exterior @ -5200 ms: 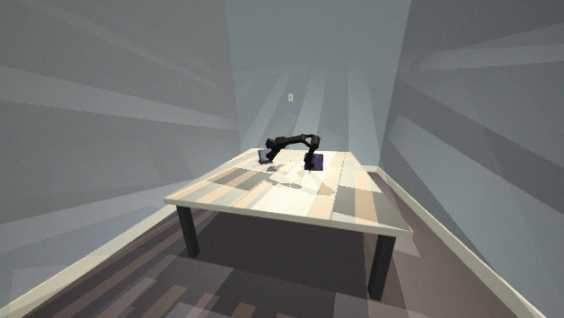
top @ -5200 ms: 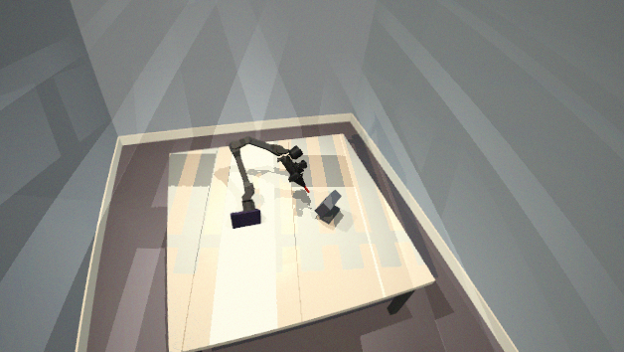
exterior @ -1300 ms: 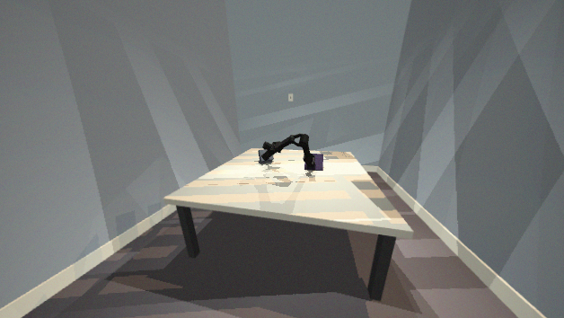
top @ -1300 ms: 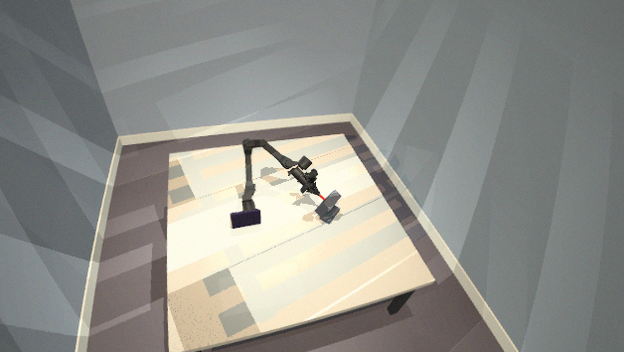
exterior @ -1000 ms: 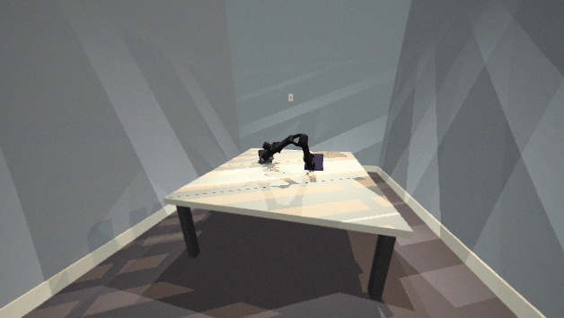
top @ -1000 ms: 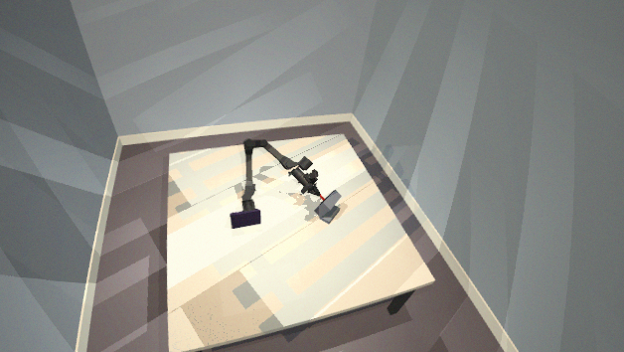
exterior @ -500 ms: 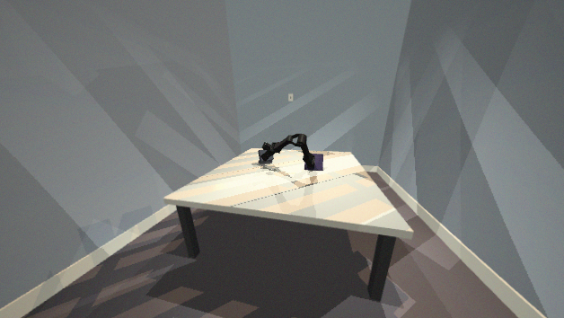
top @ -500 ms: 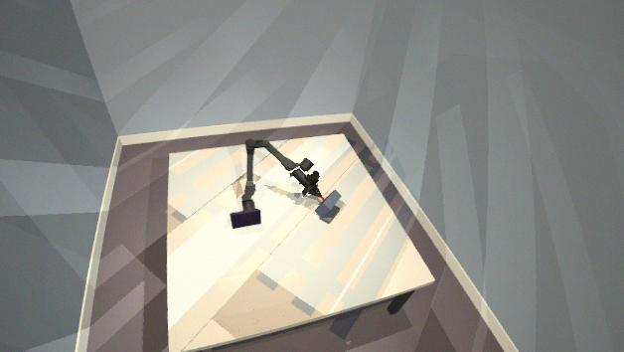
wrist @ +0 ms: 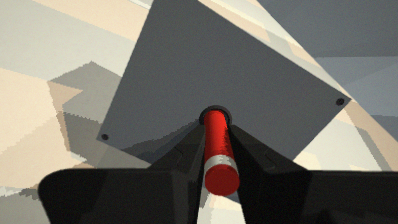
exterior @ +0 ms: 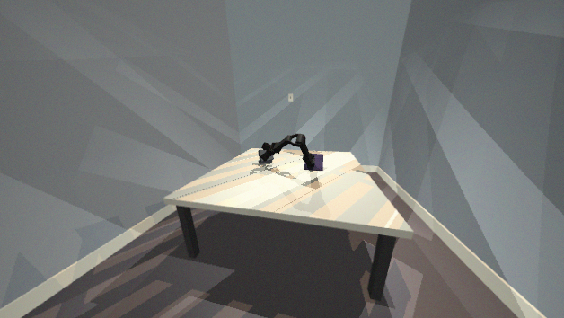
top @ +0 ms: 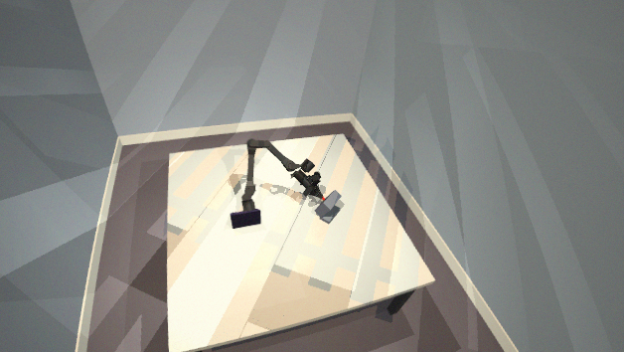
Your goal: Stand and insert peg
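Hand point(top: 322, 197) point(exterior: 261, 158) point(wrist: 216, 131) nearly closed, gripping red peg point(top: 324, 199) point(wrist: 217, 137)

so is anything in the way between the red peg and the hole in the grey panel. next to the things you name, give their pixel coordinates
Nothing visible blocks it: the red peg point(wrist: 217, 137), held in the tool point(top: 323, 198) point(wrist: 216, 131), has its far end at the hole point(wrist: 203, 118) in the grey panel point(top: 329, 203) point(wrist: 200, 65), with no object between.
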Controlling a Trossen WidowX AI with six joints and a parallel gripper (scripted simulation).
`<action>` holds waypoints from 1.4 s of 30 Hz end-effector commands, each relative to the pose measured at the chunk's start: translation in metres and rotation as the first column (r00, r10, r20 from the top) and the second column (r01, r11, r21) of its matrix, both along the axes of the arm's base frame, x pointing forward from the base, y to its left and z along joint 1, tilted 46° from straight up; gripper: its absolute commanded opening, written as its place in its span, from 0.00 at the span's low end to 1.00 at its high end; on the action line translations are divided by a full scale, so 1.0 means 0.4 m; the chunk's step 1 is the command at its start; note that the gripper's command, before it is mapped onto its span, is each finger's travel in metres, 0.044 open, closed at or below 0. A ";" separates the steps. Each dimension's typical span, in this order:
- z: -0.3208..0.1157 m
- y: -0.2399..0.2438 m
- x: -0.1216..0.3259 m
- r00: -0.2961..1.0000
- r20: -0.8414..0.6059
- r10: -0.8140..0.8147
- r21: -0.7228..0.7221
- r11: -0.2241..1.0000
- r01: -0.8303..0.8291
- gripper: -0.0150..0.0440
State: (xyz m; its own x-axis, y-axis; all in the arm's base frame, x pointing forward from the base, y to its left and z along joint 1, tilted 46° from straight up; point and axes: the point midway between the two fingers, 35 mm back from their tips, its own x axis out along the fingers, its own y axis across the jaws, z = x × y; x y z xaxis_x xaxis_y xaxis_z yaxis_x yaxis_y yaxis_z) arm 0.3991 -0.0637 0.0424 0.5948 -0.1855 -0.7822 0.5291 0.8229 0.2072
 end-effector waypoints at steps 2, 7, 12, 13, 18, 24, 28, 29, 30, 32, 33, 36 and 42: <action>-0.007 -0.002 0.004 1.000 -0.001 0.004 0.001 1.000 -0.004 0.25; -0.003 -0.001 0.002 1.000 0.000 0.000 0.000 1.000 0.000 0.25; -0.003 -0.001 0.002 1.000 0.000 0.000 0.000 1.000 0.000 0.25; -0.003 -0.001 0.002 1.000 0.000 0.000 0.000 1.000 0.000 0.30; -0.003 -0.001 0.002 1.000 0.000 0.000 0.000 1.000 0.000 0.52; -0.003 -0.001 0.002 1.000 0.000 0.000 0.000 1.000 0.000 0.79; 0.002 0.000 -0.001 1.000 0.000 0.000 0.000 1.000 0.000 0.97; 0.004 0.000 -0.002 1.000 0.000 0.000 0.000 1.000 0.000 1.00; 0.006 0.001 -0.003 1.000 -0.001 0.000 0.000 1.000 0.000 1.00; 0.012 0.002 -0.006 1.000 -0.001 0.000 0.000 1.000 0.000 1.00; 0.015 0.003 -0.008 1.000 -0.001 0.000 0.000 1.000 0.000 1.00; 0.023 0.005 -0.013 1.000 -0.001 0.000 0.000 1.000 0.000 1.00; 0.039 0.009 -0.023 1.000 -0.002 0.001 -0.001 1.000 -0.001 1.00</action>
